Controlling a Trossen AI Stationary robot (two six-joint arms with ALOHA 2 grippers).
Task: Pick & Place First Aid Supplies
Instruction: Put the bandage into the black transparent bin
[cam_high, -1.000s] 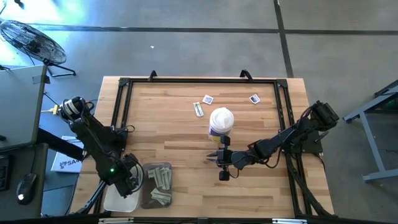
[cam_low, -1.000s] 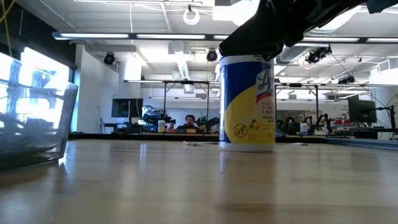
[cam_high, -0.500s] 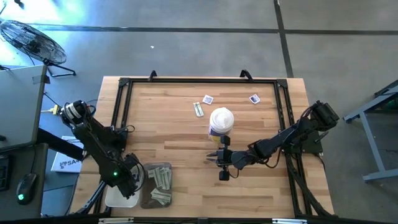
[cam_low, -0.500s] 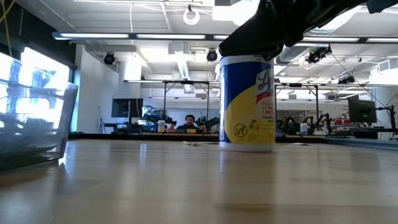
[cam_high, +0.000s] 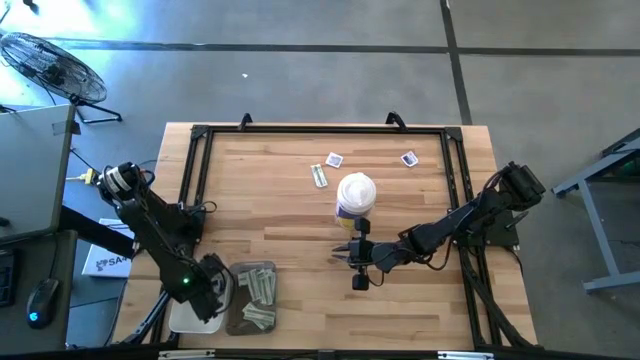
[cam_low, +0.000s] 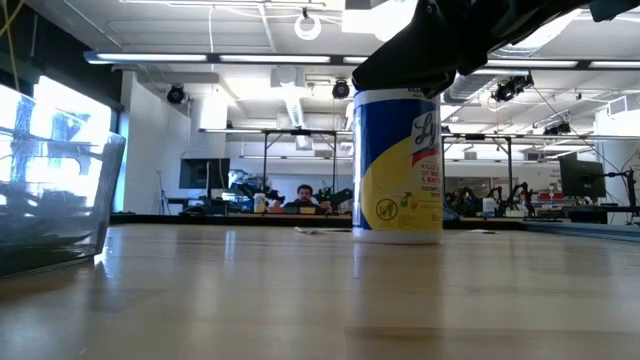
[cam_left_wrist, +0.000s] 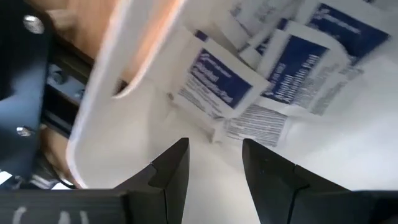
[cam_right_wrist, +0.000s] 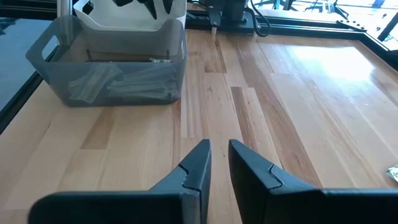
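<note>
My left gripper (cam_left_wrist: 214, 162) empty, parted over white bin (cam_high: 190, 318), lower left; right gripper (cam_right_wrist: 219, 163) narrow, empty, mid-table.

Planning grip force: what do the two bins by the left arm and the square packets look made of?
Grey bin: translucent smoky plastic, seemingly rigid; strips show through its wall. White bin: smooth, opaque, glossy, probably plastic. Square packets: thin printed paper or foil laminate, matte, flat with crimped edges.

Wooden butcher-block table (cam_high: 290, 215) with a black frame along its edges. Directly on it: a white-lidded canister (cam_high: 356, 195) near centre; two square packets (cam_high: 334, 159) and (cam_high: 408, 158) plus one narrow strip (cam_high: 320, 176) toward the far edge; a clear grey bin (cam_high: 252, 297) and a white bin (cam_high: 190, 318) side by side at the near left corner.
</note>
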